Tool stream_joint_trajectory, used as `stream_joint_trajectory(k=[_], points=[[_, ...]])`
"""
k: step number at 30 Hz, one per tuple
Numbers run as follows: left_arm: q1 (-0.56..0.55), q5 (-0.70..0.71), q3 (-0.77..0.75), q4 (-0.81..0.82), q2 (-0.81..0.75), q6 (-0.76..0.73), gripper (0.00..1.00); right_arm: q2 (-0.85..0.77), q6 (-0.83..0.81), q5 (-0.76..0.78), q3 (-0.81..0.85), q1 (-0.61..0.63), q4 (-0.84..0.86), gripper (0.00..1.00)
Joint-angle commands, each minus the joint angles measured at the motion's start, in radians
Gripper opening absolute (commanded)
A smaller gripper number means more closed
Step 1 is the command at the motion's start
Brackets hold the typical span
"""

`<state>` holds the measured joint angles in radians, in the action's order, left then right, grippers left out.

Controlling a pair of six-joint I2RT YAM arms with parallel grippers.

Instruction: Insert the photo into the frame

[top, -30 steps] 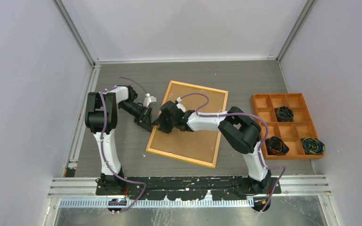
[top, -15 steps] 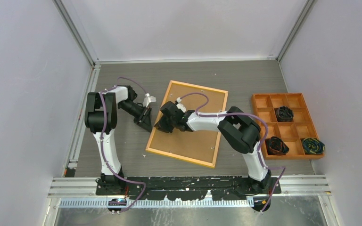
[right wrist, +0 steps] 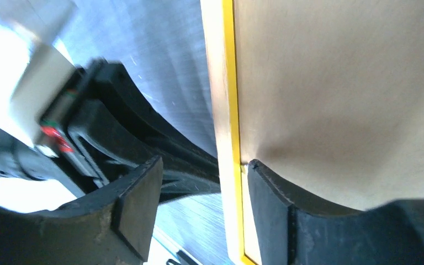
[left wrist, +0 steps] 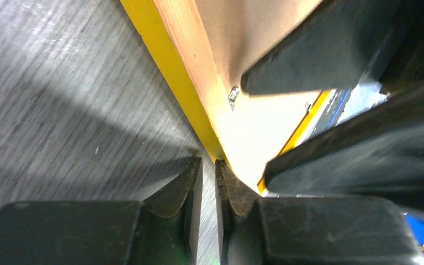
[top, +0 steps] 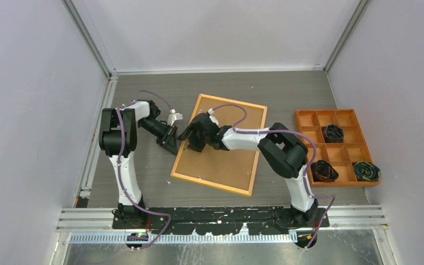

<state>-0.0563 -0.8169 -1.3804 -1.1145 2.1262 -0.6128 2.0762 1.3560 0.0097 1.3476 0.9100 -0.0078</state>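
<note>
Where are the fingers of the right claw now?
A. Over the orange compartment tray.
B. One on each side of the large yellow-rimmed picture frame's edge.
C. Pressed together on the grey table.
B: the right claw stands open, and the edge of the large yellow-rimmed picture frame lies between its fingers.

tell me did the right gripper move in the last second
yes, the right gripper slid along the frame's left edge toward its far corner, while the frame stayed put

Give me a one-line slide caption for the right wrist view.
Open right gripper straddling the yellow edge of the frame, one finger over its brown back, the other over the table.
</note>
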Motion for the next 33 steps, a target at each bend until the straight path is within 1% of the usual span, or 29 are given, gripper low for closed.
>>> stream_joint_trajectory(k=[1,3,7,9,10,11,13,16,19,21,26,29,33], points=[[0.009,-0.063,-0.034,-0.07,-0.045,-0.051,0.17,-0.127,-0.024,0.011,-0.04,-0.089,0.104,0.64],[0.026,-0.086,-0.068,-0.094,-0.05,-0.055,0.19,-0.166,-0.043,-0.027,-0.072,-0.131,0.101,0.66],[0.032,-0.102,-0.174,-0.112,-0.015,-0.016,0.3,-0.195,-0.078,-0.079,-0.087,-0.219,0.086,0.68],[0.032,-0.117,-0.212,-0.083,0.008,0.036,0.43,-0.177,-0.097,-0.105,-0.061,-0.247,0.065,0.69],[0.031,-0.123,-0.244,-0.067,0.029,0.063,0.47,-0.164,-0.108,-0.115,-0.043,-0.264,0.053,0.69],[0.028,-0.126,-0.272,-0.04,0.049,0.094,0.49,-0.148,-0.123,-0.12,-0.026,-0.277,0.037,0.69],[0.022,-0.131,-0.325,0.003,0.091,0.166,0.5,-0.112,-0.154,-0.117,0.021,-0.295,-0.005,0.69],[0.004,-0.155,-0.405,0.037,0.155,0.244,0.5,-0.051,-0.17,-0.134,0.076,-0.321,-0.019,0.7],[-0.027,-0.145,-0.461,0.059,0.199,0.29,0.49,0.009,-0.191,-0.14,0.137,-0.333,-0.035,0.69],[-0.041,-0.13,-0.481,0.08,0.218,0.314,0.45,0.053,-0.196,-0.149,0.184,-0.34,-0.046,0.69],[-0.045,-0.112,-0.482,0.099,0.234,0.312,0.28,0.126,-0.192,-0.164,0.251,-0.353,-0.051,0.68],[-0.045,-0.101,-0.461,0.102,0.231,0.295,0.23,0.164,-0.189,-0.168,0.287,-0.356,-0.057,0.68],[-0.046,-0.102,-0.435,0.103,0.224,0.282,0.2,0.206,-0.185,-0.165,0.337,-0.358,-0.067,0.66]])
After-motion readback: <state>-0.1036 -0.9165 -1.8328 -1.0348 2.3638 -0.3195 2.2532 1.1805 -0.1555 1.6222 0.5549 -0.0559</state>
